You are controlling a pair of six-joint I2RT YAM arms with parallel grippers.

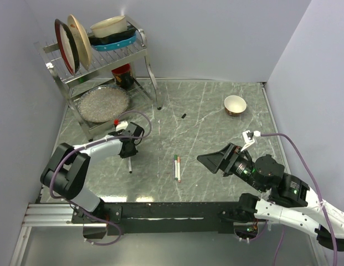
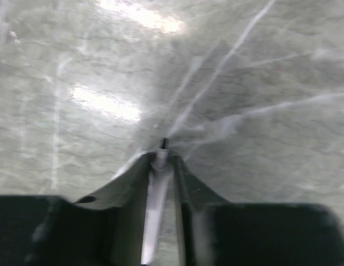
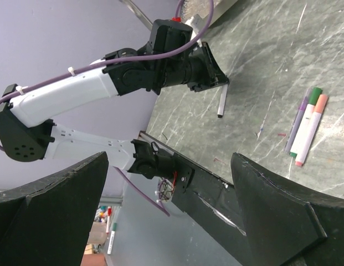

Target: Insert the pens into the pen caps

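Currently pen [image 1: 130, 166] in left end effector [image 1: 129, 155], tip toward table [image 1: 216, 111].

Pretty clearly a robotics lab test cell dressed up like a bit of kitchen counter, rather than anybody's actual kitchen. A left arm [image 1: 97, 147] and a right arm [image 1: 288, 212] sit on an aluminium rail [image 1: 47, 213] at the near edge of a marble-look table [image 1: 205, 111], purple cables [image 1: 302, 158] loop off them, and plain lilac partition walls [image 1: 216, 33] box it all in. The kitchen part is just a wire dish rack [image 1: 119, 55] holding plates [image 1: 77, 34], plus a small bowl [image 1: 235, 104] on the tabletop.
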